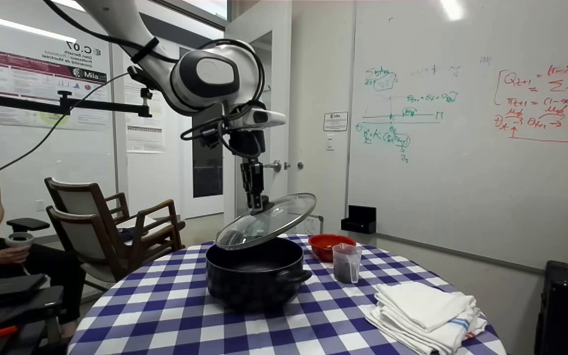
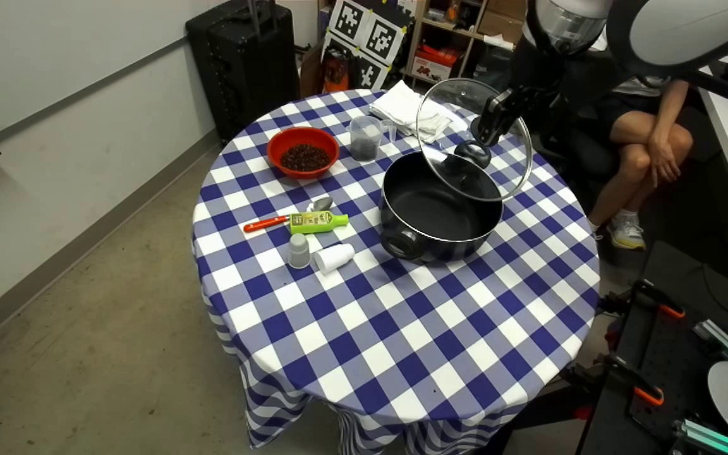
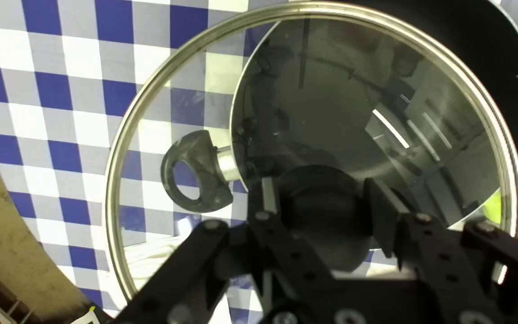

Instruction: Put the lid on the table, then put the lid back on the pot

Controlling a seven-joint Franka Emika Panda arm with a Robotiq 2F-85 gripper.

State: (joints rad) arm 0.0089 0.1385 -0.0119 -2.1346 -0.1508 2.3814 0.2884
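Note:
The lid is clear glass with a metal rim and black knob. It shows in both exterior views and in the wrist view. My gripper is shut on the lid's knob. The lid hangs steeply tilted above the black pot, off-centre. Its lower edge is over the pot's opening near the rim; I cannot tell whether they touch. The pot is uncovered and stands on the checkered table.
A red bowl of dark beans and a measuring cup stand near the pot. Folded white towels, a green bottle, a red-handled spoon and two small cups lie around.

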